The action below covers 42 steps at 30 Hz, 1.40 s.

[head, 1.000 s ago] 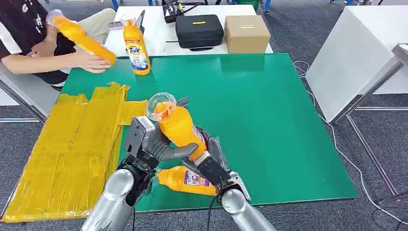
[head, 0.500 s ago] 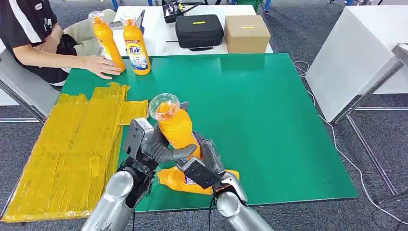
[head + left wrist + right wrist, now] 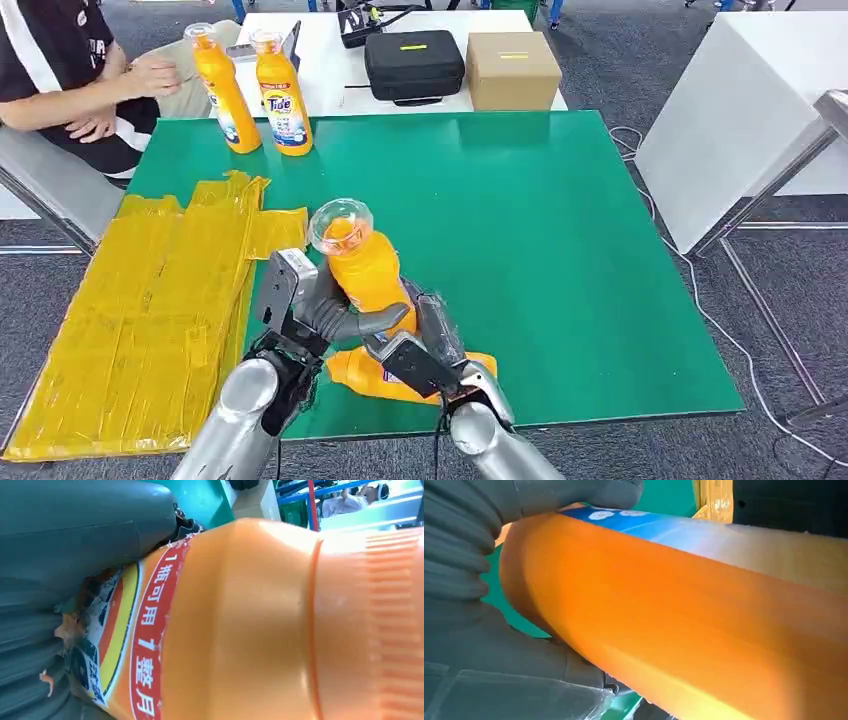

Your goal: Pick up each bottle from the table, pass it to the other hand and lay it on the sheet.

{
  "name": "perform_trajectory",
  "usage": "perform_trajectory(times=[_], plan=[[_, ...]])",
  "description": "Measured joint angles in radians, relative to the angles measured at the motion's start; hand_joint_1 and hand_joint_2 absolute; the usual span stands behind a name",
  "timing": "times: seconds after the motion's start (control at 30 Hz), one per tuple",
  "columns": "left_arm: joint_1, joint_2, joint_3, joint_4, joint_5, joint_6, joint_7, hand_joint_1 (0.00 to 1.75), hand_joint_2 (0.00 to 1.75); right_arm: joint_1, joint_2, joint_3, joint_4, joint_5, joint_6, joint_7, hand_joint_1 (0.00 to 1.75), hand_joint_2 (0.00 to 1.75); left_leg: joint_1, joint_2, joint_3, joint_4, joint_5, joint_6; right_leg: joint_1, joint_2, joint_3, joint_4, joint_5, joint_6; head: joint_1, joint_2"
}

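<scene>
Both hands on one upright orange bottle [image 3: 365, 272] above the tabletop's [image 3: 560, 230] near edge: left hand [image 3: 320, 305] wrapped round its body, right hand [image 3: 425, 345] closed on its base. Could slip if either lets go early, dropping onto the second bottle [image 3: 375, 372] lying beneath. Yellow sheet [image 3: 150, 300] just left. Orange liquid inside, clear cap.

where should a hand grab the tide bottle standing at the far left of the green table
Grip the Tide bottle around its labelled middle body, coming in level from the near side. It stands upright with its widest part low and a narrow capped neck on top. A second upright bottle stands close on its left, so that flank looks cramped; the right flank is free.
</scene>
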Motion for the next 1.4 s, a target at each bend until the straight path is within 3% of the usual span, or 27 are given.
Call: perform_trajectory(times=[0.5, 0.53, 0.73, 0.97, 1.13, 1.4], plan=[[0.018, 0.007, 0.0, -0.019, 0.009, 0.018, -0.01, 1.75, 1.75, 0.006, 0.0, 0.004, -0.001, 0.002, -0.002, -0.005, 1.75, 1.75, 0.0, 0.0, 0.0, 0.0, 0.0, 0.0, 0.0, 0.0, 0.0, 0.0, 0.0, 0.0, 0.0, 0.0], [0.022, 0.009, 0.0, -0.023, 0.01, 0.022, -0.011, 1.75, 1.75, 0.008, 0.0, 0.005, -0.003, 0.002, -0.002, -0.006, 0.0, 1.75, 0.0, 0.0, 0.0, 0.0, 0.0, 0.0, 0.0, 0.0, 0.0, 0.0, 0.0, 0.0, 0.0, 0.0], [0.056, 0.045, 0.017, -0.101, -0.022, 0.111, -0.066, 1.75, 1.75, 0.042, -0.005, 0.016, -0.045, 0.05, -0.062, -0.032, 0.0, 1.75, 0.0, 0.002, -0.001, 0.0, 0.0, 0.0, 0.001, 0.001, 0.0, 0.0, 0.0, 0.0, 0.001, 0.0], [0.236, 0.17, 0.321, -0.315, 0.006, 0.083, -0.217, 1.75, 1.75, 0.111, -0.024, 0.013, -0.169, 0.078, -0.074, -0.064, 0.0, 1.75, 0.003, 0.005, -0.001, -0.001, -0.002, -0.003, 0.003, 0.005, -0.002, 0.001, -0.002, -0.003, 0.001, 0.0], [0.361, 0.216, 0.528, -0.425, -0.114, 0.205, -0.287, 1.75, 1.75, 0.115, -0.035, 0.025, -0.164, 0.023, -0.084, -0.139, 0.0, 1.75, 0.003, 0.005, -0.001, -0.001, -0.002, -0.003, 0.003, 0.005, -0.003, 0.001, -0.002, -0.004, 0.001, 0.0], [0.466, 0.233, 0.65, -0.516, -0.143, 0.235, -0.3, 1.75, 1.75, 0.115, -0.037, 0.053, -0.151, 0.008, -0.091, -0.152, 0.0, 1.75, 0.002, 0.003, -0.001, -0.001, -0.002, -0.003, 0.002, 0.003, -0.003, 0.001, -0.003, -0.004, 0.001, 0.0]])
